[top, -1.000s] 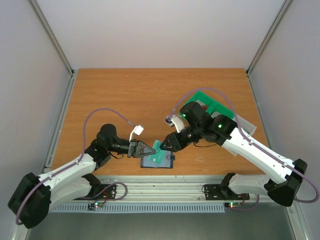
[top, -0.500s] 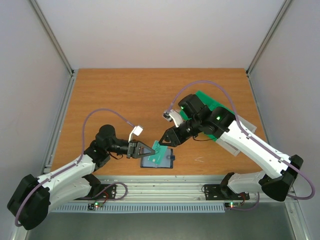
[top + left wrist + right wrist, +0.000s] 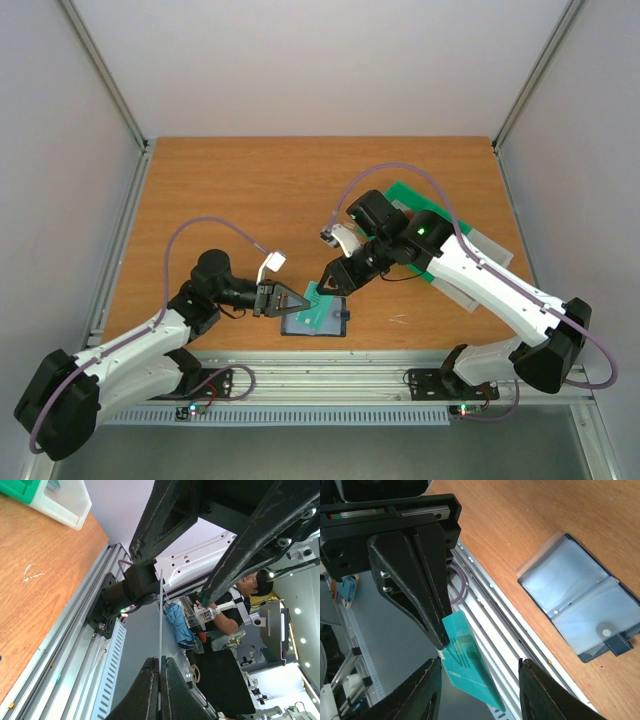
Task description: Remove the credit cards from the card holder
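Near the front edge of the desk (image 3: 250, 190), pinching a teal card (image 3: 318, 297) by one corner in the left gripper (image 3: 288, 300), jaws shut flat on it. Holding that card in the air, tilted, high above the holder (image 3: 320, 326) and clear of the wood.

Reaching in from the right with the right gripper (image 3: 333, 282), jaws standing apart, one finger on each side of the card's free end. Showing daylight between card and fingers in both wrist views, so gripping nothing.

Showing the holder lying open and flat below both grippers, close to the desk's front rail, two cloudy pocket panels facing up. Showing a dark tab with a round snap sticking out from one edge of it, on the side away from the left gripper. Not letting on whether those pockets are holding more cards.

Covering part of a green tray (image 3: 405, 193) at the right rear of the desk with the right arm, a clear bin (image 3: 485, 245) sitting just beside that tray, both well apart from the holder.
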